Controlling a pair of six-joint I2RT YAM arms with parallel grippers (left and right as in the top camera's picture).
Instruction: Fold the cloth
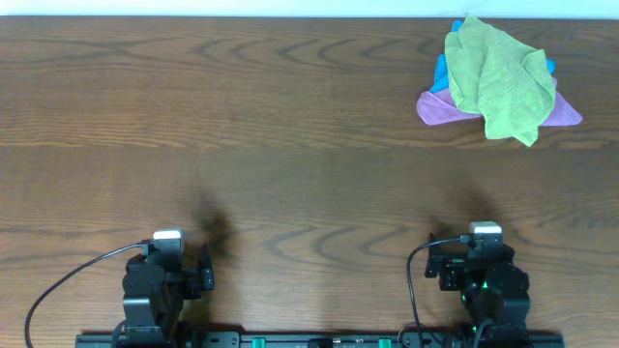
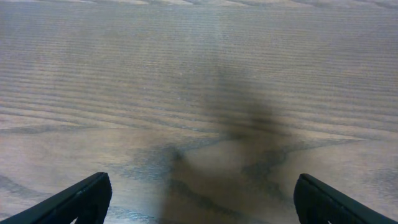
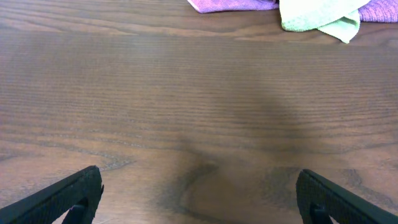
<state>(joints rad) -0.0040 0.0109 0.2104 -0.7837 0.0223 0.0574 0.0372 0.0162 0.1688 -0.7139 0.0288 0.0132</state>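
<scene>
The lime-green cloth (image 1: 498,77) lies crumpled on top of a pile at the far right of the wooden table. Its lower edge shows at the top of the right wrist view (image 3: 317,17). My left gripper (image 2: 202,202) is open and empty over bare wood near the front left edge (image 1: 179,271). My right gripper (image 3: 199,199) is open and empty near the front right edge (image 1: 479,266), far in front of the cloth.
A purple cloth (image 1: 440,109) and a blue cloth (image 1: 441,72) lie under the green one; the purple one also shows in the right wrist view (image 3: 230,5). The table's far edge (image 1: 290,16) runs along the top.
</scene>
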